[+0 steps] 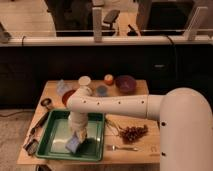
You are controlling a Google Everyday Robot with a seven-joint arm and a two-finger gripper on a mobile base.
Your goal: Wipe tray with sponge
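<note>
A green tray (57,142) lies on the front left of the wooden table. A light blue sponge (73,144) rests on the tray floor near its front middle. My white arm reaches from the right across the table and bends down into the tray. My gripper (78,136) points down right at the sponge's upper edge, holding it.
Behind the tray stand a purple bowl (125,83), an orange (109,79), a white cup (84,81), a blue dish (102,90) and a red plate (66,97). Dried grapes (132,133) and a fork (122,148) lie right of the tray. Tongs (36,134) lie left.
</note>
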